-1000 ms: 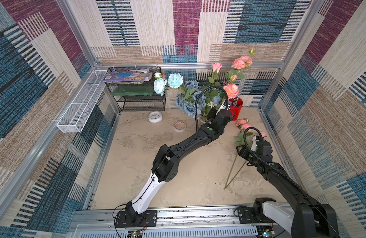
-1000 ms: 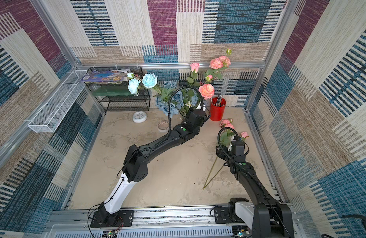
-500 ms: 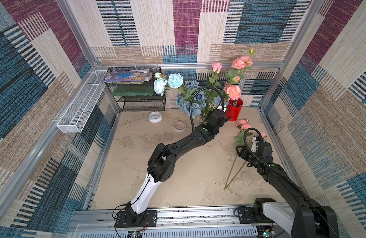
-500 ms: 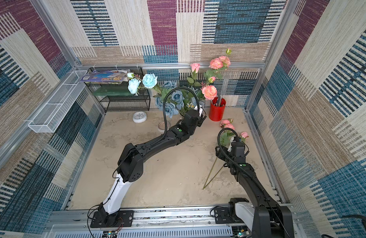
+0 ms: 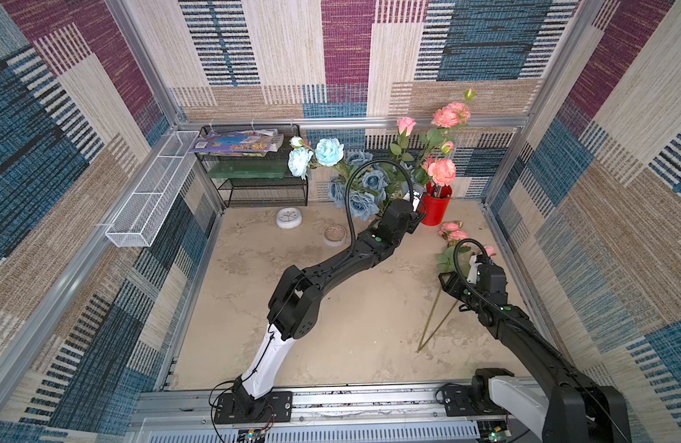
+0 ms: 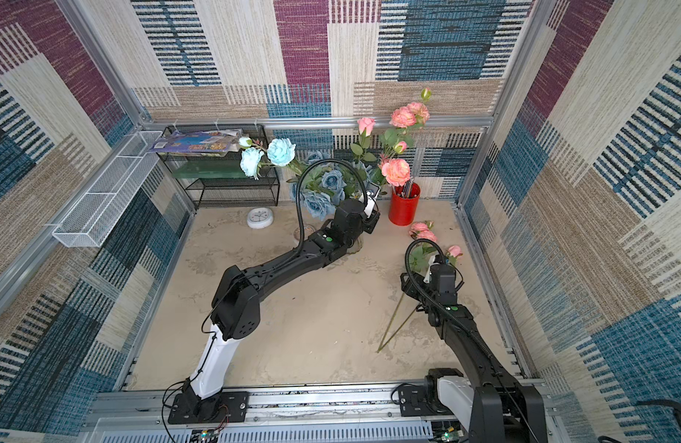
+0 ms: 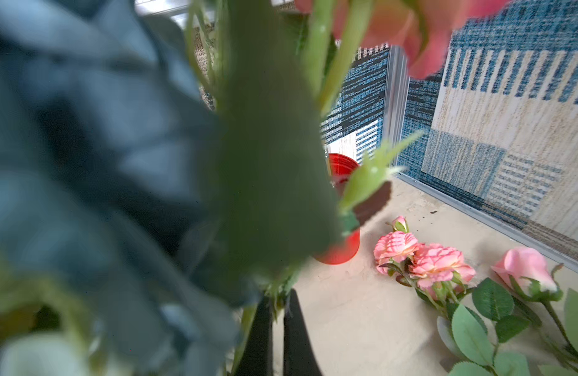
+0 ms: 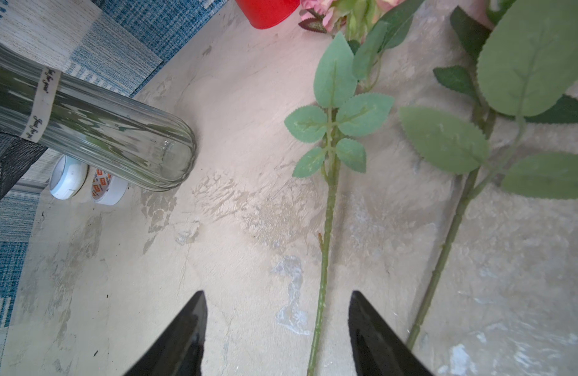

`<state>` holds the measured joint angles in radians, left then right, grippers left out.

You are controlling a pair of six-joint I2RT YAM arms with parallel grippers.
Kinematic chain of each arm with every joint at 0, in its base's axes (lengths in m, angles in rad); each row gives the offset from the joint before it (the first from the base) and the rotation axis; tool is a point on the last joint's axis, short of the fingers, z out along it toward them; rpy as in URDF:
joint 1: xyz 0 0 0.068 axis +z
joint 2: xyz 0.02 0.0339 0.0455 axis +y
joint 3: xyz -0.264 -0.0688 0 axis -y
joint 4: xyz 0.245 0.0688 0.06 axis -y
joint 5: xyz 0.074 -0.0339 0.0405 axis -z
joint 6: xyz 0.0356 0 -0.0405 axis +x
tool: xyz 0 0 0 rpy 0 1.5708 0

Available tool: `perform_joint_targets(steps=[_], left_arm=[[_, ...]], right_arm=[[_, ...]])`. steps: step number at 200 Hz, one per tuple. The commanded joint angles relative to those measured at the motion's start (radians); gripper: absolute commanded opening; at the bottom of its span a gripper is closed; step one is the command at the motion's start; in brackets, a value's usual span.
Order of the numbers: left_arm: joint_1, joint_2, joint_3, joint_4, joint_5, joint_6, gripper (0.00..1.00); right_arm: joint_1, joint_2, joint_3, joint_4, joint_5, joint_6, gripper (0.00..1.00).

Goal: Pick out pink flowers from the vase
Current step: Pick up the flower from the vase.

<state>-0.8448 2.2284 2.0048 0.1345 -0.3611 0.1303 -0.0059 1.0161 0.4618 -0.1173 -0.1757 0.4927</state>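
Several pink flowers (image 5: 442, 171) (image 6: 396, 171) stand tall in the vase (image 8: 118, 136), a clear ribbed glass. In a top view only the vase's base (image 6: 356, 245) shows behind the left arm. My left gripper (image 7: 278, 301) reaches into the bouquet at the vase's mouth, shut on a thin green stem that runs up towards a pink bloom. More pink flowers (image 5: 452, 230) (image 7: 434, 263) lie on the table to the right, their long stems (image 8: 326, 228) pointing to the front. My right gripper (image 8: 276, 299) hangs open just over one of those stems and holds nothing.
Dusty-blue roses (image 5: 363, 191) and pale-blue ones (image 5: 327, 151) share the vase. A red pen cup (image 5: 434, 209) stands just right of it. A black wire shelf (image 5: 254, 180), a white clock (image 5: 289, 218) and a tape roll (image 5: 334, 234) sit at the back, a white wire basket (image 5: 151, 195) on the left wall.
My left gripper has stayed at the bouquet and closed on a green stem. The right arm has stayed where it was, still open.
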Motion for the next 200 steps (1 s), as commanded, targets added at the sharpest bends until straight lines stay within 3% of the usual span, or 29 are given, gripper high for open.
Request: perform_joint_targets(steps=[1, 51, 145, 173, 200], left_arm=[[0.003, -0.035, -0.02, 0.043, 0.028, -0.017, 0.0], [0.01, -0.096, -0.034, 0.013, 0.073, -0.017, 0.0], [0.023, -0.207, 0.056, -0.126, 0.268, -0.066, 0.0], [0.028, -0.233, 0.12, -0.193, 0.33, -0.09, 0.0], [0.037, -0.268, 0.168, -0.239, 0.379, -0.095, 0.0]], right_arm=[[0.0, -0.004, -0.006, 0.033, -0.003, -0.006, 0.64], [-0.001, -0.004, -0.008, 0.038, -0.009, -0.004, 0.64], [0.0, -0.01, -0.011, 0.041, -0.012, -0.005, 0.66], [0.0, -0.017, -0.011, 0.039, -0.014, -0.005, 0.68], [0.0, -0.029, -0.011, 0.032, -0.012, -0.008, 0.76]])
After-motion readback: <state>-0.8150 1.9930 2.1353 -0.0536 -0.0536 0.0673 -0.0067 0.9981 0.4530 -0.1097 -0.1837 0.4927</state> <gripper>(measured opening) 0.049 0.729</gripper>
